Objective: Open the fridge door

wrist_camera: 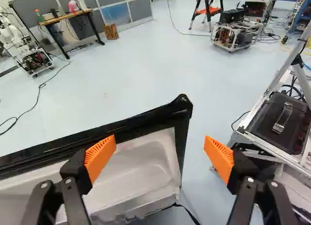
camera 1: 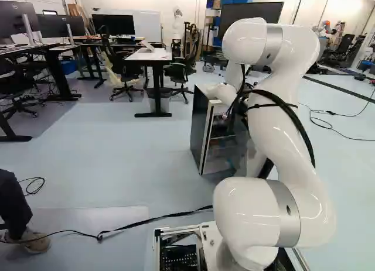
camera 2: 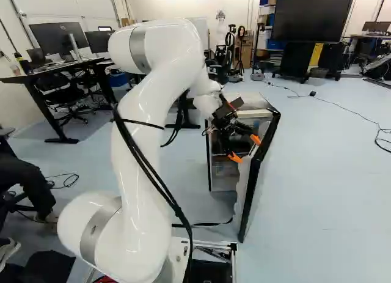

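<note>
In the right base view my gripper (camera 2: 244,148) is at the inner side of the fridge door (camera 2: 249,188), which stands swung out from the small fridge (camera 2: 221,167). In the left base view the fridge's dark side wall (camera 1: 199,127) shows, with the arm hiding part of the front. The wrist view has the gripper (wrist_camera: 160,151) open, its orange pads wide apart. The door's black-edged corner (wrist_camera: 181,106) and white inner liner (wrist_camera: 146,162) lie between and beside the fingers; one pad overlaps the liner in view, and contact I cannot tell.
A cable (camera 1: 158,217) crosses the floor before the base. A person's leg and shoe (camera 1: 36,243) are at the left. Desks (camera 1: 155,55) stand beyond the fridge. The wrist view shows the base frame (wrist_camera: 272,159) beside the door and another robot (wrist_camera: 30,55) far off.
</note>
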